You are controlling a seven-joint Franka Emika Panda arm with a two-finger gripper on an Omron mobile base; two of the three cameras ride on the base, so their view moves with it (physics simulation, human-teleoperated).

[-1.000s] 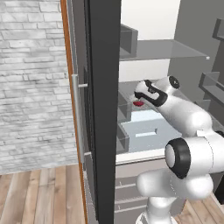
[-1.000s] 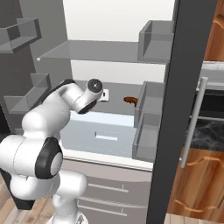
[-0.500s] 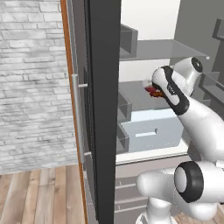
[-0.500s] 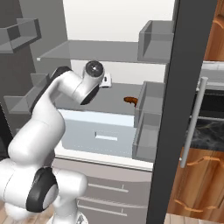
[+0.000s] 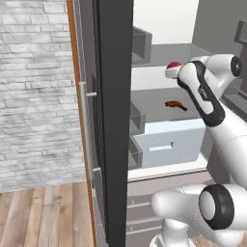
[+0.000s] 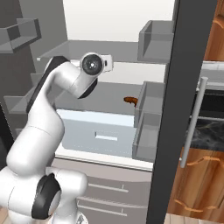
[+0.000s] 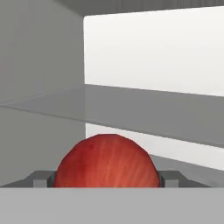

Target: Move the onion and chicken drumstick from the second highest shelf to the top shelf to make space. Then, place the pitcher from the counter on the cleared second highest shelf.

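Open refrigerator interior, grey-walled with a white back panel, its dark door (image 5: 113, 120) standing edge-on beside the robot. The top shelf (image 7: 144, 109), a thin translucent slab, lies ahead of and just above the claw (image 7: 107, 177) in the hand view. The claw is closed about the onion (image 7: 107, 162), whose red dome fills the space between the two fingertips; contact on both sides appears firm. In the left base view the onion (image 5: 172, 66) sits at the front edge of the top shelf level, so the carry is judged nearly complete.

To finish the step well: raise the onion clear of the shelf lip, advance over the glass, lower until it rests, then release gently, since a smooth ball may roll.

The chicken drumstick (image 5: 175, 105) lies below and beyond the claw on the second highest shelf (image 6: 109, 98), well apart from it.

Count: one onion, one chicken drumstick, two shelves of concern, one white drawer (image 6: 98, 131) beneath them.
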